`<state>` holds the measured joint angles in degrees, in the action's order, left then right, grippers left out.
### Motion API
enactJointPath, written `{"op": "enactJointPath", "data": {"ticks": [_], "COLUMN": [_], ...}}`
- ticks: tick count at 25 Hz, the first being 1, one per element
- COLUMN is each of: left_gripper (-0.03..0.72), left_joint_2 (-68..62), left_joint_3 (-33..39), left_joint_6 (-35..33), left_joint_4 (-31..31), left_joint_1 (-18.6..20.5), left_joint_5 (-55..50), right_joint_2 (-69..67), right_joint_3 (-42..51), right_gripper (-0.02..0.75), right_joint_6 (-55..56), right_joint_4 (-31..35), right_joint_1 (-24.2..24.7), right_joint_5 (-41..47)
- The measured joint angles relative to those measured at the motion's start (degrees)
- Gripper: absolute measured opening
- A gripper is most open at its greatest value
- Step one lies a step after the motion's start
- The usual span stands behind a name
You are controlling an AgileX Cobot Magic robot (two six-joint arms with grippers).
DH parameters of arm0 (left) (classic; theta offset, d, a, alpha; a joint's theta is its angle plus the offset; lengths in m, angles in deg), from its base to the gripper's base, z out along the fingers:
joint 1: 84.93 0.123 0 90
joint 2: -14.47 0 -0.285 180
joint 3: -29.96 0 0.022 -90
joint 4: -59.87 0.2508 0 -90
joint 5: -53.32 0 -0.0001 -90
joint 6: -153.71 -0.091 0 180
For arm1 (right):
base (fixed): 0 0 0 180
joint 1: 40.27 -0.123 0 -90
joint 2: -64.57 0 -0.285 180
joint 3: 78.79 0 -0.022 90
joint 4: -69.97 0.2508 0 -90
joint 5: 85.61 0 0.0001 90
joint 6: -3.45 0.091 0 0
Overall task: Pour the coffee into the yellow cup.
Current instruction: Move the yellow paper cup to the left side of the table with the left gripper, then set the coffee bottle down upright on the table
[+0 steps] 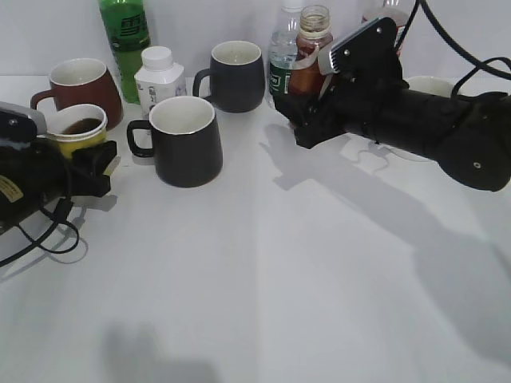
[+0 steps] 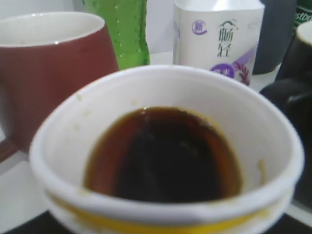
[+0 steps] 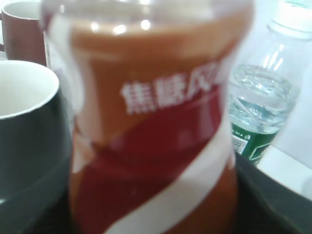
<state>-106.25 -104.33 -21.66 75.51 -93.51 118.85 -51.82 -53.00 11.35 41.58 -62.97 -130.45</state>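
Note:
The yellow cup is held at the far left, tipped a little toward my left gripper, with dark coffee pooled in its white inside. My left gripper is shut on the cup's lower part. The coffee bottle is held upright off the table at the back, uncapped, its clear neck empty. It fills the right wrist view with its brown, red and white label. My right gripper is shut around the bottle's lower body; the fingertips are mostly hidden.
A brown-red mug stands just behind the cup. A black mug, a dark mug, a green bottle, a white bottle and a water bottle crowd the back. A white cup sits behind the right arm.

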Motion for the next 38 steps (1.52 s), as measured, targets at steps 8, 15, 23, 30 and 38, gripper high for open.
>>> {"op": "enactJointPath", "data": {"ticks": [8,15,23,30,38], "left_gripper": [0.498,0.575,0.603,0.603,0.599], "left_joint_2": [0.0,0.0,2.0,3.6,3.9], "left_joint_3": [-0.1,-0.2,2.9,6.1,10.4], "left_joint_6": [0.0,0.0,0.0,0.0,0.0], "left_joint_4": [0.0,0.0,-1.1,-2.2,-3.5], "left_joint_1": [0.0,0.0,0.0,0.0,0.0], "left_joint_5": [-2.0,-2.8,-3.1,-2.9,-0.5], "right_joint_2": [0.0,-2.5,-8.0,-11.9,-13.0], "right_joint_3": [0.0,0.0,-2.3,-4.4,-4.6], "right_gripper": [0.501,0.501,0.501,0.501,0.531], "right_joint_6": [-0.4,-0.5,-0.6,-0.6,-0.6], "right_joint_4": [0.4,0.5,0.5,0.4,0.4], "right_joint_1": [0.0,0.0,0.0,0.0,0.0], "right_joint_5": [-0.5,-2.2,-6.2,-6.6,-7.5]}}
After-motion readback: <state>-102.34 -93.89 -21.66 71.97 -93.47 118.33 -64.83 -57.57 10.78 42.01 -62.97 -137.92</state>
